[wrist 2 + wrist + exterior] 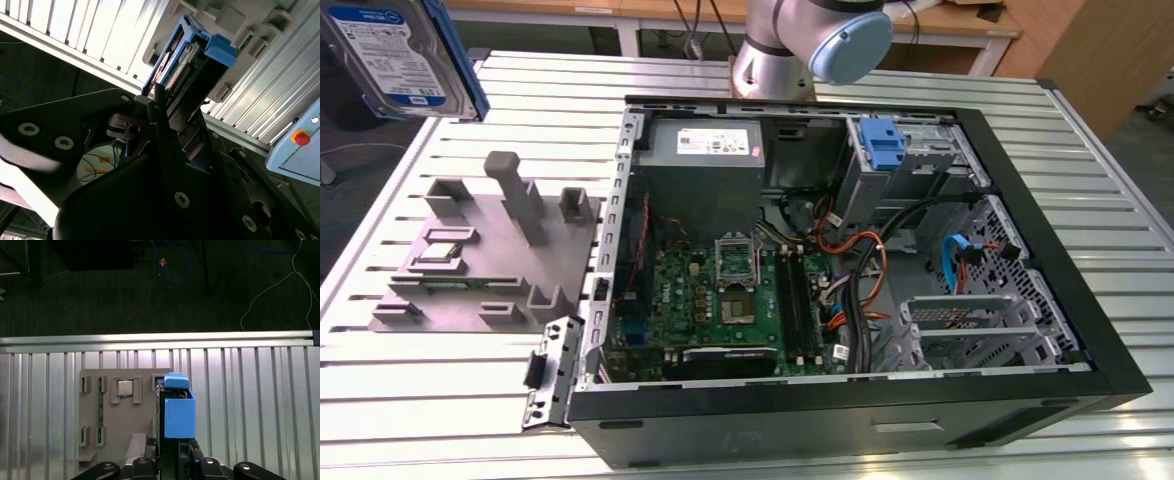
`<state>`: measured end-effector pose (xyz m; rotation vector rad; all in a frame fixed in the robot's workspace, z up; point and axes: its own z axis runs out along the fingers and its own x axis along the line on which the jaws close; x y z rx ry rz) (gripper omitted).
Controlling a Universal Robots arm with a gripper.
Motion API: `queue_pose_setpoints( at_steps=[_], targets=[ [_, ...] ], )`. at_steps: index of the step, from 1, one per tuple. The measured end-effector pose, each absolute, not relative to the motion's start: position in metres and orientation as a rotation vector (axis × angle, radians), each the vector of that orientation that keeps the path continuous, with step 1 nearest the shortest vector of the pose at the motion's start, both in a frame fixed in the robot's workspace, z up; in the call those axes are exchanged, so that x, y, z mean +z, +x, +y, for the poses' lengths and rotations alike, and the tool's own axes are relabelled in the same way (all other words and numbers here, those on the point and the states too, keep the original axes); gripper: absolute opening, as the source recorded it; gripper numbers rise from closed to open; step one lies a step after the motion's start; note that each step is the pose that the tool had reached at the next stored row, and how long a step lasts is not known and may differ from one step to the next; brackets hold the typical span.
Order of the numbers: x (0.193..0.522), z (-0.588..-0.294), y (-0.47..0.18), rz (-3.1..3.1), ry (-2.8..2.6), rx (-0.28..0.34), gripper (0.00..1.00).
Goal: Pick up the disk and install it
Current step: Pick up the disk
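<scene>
The gripper (174, 456) was clamped on the disk (390, 55), a flat rectangular silver-grey metal drive with a white-and-blue label, framed by a blue plastic carrier; in both wrist views its black fingers (161, 120) lay tight against the disk's two broad faces, with no gap to be seen between pad and metal.

In the exterior view the disk hung in the air at the upper left, label facing the camera, tilted a little, above the far corner of the slatted aluminium table (440, 400); it was well apart from the open black computer case (854, 430) and touched nothing on the table.

In the first wrist view the disk (177, 412) was seen edge-on, its carrier's blue tab pointing away from the gripper; behind it lay the grey plastic fixture tray (117, 425), which held a square silver processor chip (125, 388).

The silver robot arm with a pale-blue joint cap (807, 40) stood behind the case; inside the case sat a grey power supply box (707, 140), a green motherboard (720, 300) and, in the drive bay at the far corner on the exterior view's right, an upright blue plastic bracket (886, 145); the fixture tray (467, 290) stood just beside the case on the exterior view's left.
</scene>
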<state>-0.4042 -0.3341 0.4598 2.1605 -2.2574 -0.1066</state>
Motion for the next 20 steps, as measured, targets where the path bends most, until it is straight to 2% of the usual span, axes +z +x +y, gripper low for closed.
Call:
queue_pose_setpoints(
  at_steps=[20],
  targets=[
    [0.476, -0.334, -0.404, -2.257, 2.161, -0.107, 0.35]
  ],
)
